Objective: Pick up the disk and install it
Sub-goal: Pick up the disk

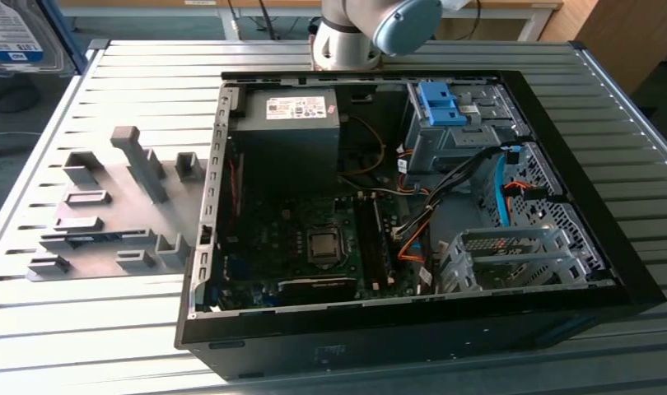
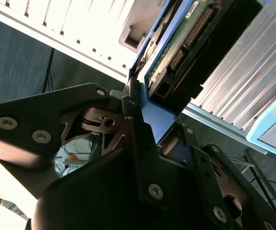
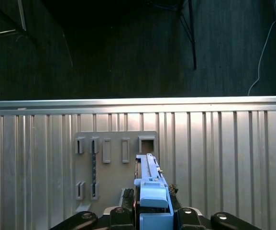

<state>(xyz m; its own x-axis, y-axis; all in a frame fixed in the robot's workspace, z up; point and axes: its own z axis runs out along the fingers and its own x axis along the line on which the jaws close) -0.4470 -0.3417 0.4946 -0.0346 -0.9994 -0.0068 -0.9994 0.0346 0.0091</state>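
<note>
Held the disk (image 2: pixel 185 43) by its blue carrier with the claw (image 2: pixel 154 117) clamped tight, up off the counter (image 3: pixel 224 158) over the grey fixture plate (image 3: pixel 114 165). Looked best kept square and untwisted, well clear of cables (image 1: pixel 416 226) in the case (image 1: pixel 422 337)

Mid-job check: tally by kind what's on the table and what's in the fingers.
Disk, in the fingers: 1
Open case: 1
Blue bracket in the case: 1
Grey fixture plate: 1
Total: 4
</note>
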